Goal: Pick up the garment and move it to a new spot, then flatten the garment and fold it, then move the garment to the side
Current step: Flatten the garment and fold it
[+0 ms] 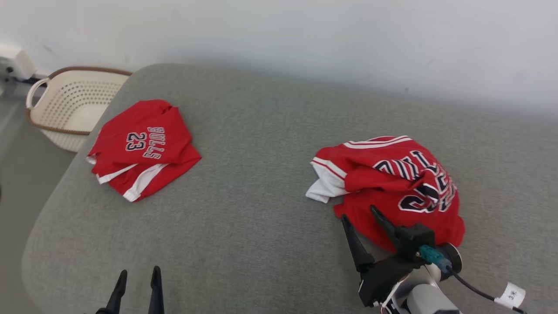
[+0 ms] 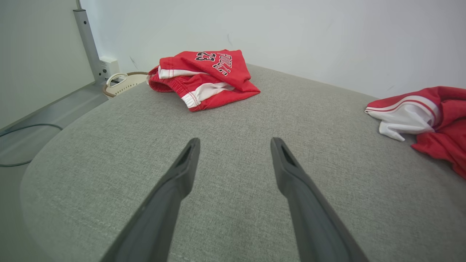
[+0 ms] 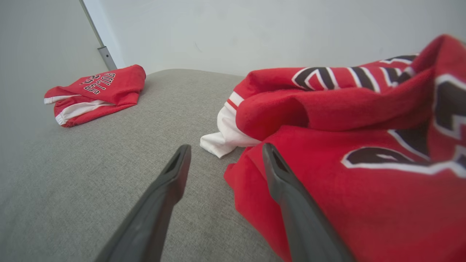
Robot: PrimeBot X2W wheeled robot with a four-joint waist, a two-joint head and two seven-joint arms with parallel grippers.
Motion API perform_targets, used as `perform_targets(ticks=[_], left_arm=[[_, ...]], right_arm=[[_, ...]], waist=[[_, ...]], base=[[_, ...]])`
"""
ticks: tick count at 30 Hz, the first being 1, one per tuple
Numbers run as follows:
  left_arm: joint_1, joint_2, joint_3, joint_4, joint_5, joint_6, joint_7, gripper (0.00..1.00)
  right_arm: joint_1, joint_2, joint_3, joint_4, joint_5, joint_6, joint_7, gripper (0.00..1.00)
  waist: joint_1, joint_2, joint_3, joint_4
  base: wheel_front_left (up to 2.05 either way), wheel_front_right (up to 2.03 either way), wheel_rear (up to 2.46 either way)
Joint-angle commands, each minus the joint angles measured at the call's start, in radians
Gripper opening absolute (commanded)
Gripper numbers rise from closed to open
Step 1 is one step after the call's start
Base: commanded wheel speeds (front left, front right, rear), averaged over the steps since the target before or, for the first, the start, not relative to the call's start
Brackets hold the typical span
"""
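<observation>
A crumpled red garment (image 1: 392, 183) with white trim and dark lettering lies on the right of the grey cushioned surface (image 1: 244, 196). My right gripper (image 1: 358, 213) stands open at its near-left edge. In the right wrist view the right gripper (image 3: 226, 146) has one finger over the red garment (image 3: 346, 145) and the other over bare cushion, and nothing is pinched. My left gripper (image 1: 139, 271) is open low at the front left. The left gripper (image 2: 235, 140) hovers over bare cushion, far from the crumpled garment (image 2: 437, 116).
A second red garment (image 1: 144, 150), folded and marked 23, lies at the back left; it also shows from the wrists (image 2: 207, 74) (image 3: 98, 91). A cream perforated basket (image 1: 69, 109) stands beyond the cushion's left edge. A white wall runs behind.
</observation>
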Motion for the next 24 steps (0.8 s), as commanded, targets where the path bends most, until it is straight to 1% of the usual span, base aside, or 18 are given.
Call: perform_targets(ticks=[1, 7, 13, 22, 23, 24], left_arm=[[-0.006, 0.000, -0.007, 0.006, -0.005, 0.003, -0.001, 1.00], [-0.012, 0.000, -0.041, 0.013, -0.042, 0.011, -0.001, 1.00], [-0.019, 0.000, -0.081, 0.017, -0.055, 0.020, -0.001, 1.00], [-0.031, 0.000, -0.111, 0.026, -0.079, 0.030, -0.001, 1.00], [-0.034, 0.000, -0.115, 0.027, -0.082, 0.030, -0.001, 1.00], [-0.036, 0.000, -0.123, 0.028, -0.086, 0.028, -0.001, 1.00]], right_arm=[[-0.022, 0.006, -0.004, 0.025, -0.005, 0.001, -0.001, 1.00], [-0.113, 0.019, -0.019, 0.149, 0.006, 0.001, -0.001, 1.00], [-0.178, 0.034, -0.122, 0.241, -0.016, 0.001, -0.001, 1.00], [-0.222, 0.043, -0.208, 0.276, -0.125, 0.001, -0.001, 1.00], [-0.227, 0.043, -0.219, 0.286, -0.142, 0.001, -0.001, 0.91], [-0.233, 0.042, -0.234, 0.300, -0.154, 0.001, -0.001, 0.63]], waist=[[-0.0001, -0.0001, 0.037, 0.062], [-0.0001, -0.0001, 0.071, 0.116], [-0.0001, -0.0001, 0.097, 0.163], [-0.0001, -0.0001, 0.126, 0.199], [-0.0001, -0.0001, 0.129, 0.203], [-0.0001, -0.0001, 0.131, 0.207]], base=[[0.00, 0.00, 0.00], [0.00, 0.00, 0.00], [0.00, 0.00, 0.00], [0.00, 0.00, 0.00], [0.00, 0.00, 0.00], [0.00, 0.00, 0.00]])
